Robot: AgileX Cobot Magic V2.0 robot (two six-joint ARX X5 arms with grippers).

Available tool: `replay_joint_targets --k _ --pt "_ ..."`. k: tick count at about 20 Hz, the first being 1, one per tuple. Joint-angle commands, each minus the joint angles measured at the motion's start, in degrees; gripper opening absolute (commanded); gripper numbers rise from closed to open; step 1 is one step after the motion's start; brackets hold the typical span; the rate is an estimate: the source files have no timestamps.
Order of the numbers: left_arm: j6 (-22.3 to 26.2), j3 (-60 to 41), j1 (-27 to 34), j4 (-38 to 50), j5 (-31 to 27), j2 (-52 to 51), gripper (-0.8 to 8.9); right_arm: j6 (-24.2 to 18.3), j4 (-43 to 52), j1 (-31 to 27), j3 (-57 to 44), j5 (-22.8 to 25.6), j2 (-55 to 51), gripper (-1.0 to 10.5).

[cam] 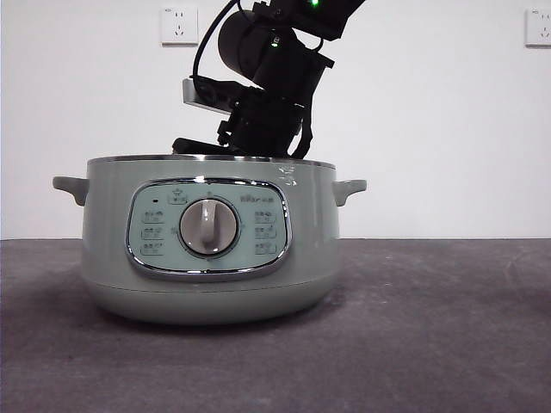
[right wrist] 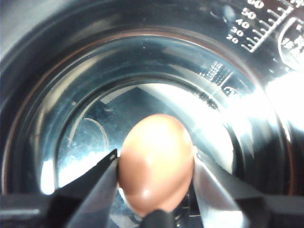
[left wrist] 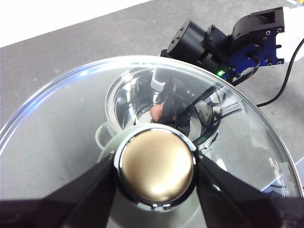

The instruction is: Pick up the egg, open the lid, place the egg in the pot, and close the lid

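The sage-green pot [cam: 103, 249] stands open at the middle of the table, its grey dial [cam: 207, 227] facing the front camera. My right arm [cam: 267, 77] reaches down into it from above. My right gripper [right wrist: 156, 164] is opening around the brown-orange egg [right wrist: 156, 142] low inside the shiny inner bowl [right wrist: 95, 85]. My left gripper [left wrist: 156, 166] is shut on the knob [left wrist: 156, 159] of the glass lid [left wrist: 61, 128] and holds it above the pot. Through the glass, the egg [left wrist: 157, 112] and the pot's inside [left wrist: 121, 97] show. The lid is out of the front view.
The dark grey table [cam: 430, 327] runs back to a white wall with two sockets [cam: 179, 24]. The right arm's black and blue wrist [left wrist: 247, 33] and a black cable [left wrist: 285, 80] lie beyond the lid in the left wrist view.
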Motion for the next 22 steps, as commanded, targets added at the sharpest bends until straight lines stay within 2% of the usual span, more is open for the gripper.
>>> replay_joint_targets --k 1,3,4,9,12,16,22 --pt "-0.4 1.1 0.1 2.8 0.3 -0.4 -0.08 0.0 -0.5 0.3 -0.2 0.0 -0.7 4.5" --pt "-0.3 1.1 0.1 2.9 0.3 0.3 -0.08 0.3 -0.5 0.3 0.4 1.2 -4.5 4.5" --pt "-0.2 1.1 0.1 3.4 0.3 1.0 -0.08 0.4 -0.8 0.2 0.4 3.5 -7.6 4.5" --pt "0.6 1.1 0.1 9.6 1.0 7.6 -0.08 0.9 -9.1 -0.3 0.4 19.3 -29.4 4.5" --pt "1.6 1.1 0.0 14.5 4.2 14.3 -0.08 1.9 -10.0 -0.3 0.4 20.6 -42.3 4.5" --pt "1.8 1.1 -0.1 19.4 5.4 22.5 -0.08 1.9 -10.8 -0.3 0.4 20.6 -53.3 4.4" --pt "1.9 1.1 -0.1 23.4 5.6 30.2 -0.08 1.9 -13.0 -0.3 0.4 20.9 -60.2 4.4"
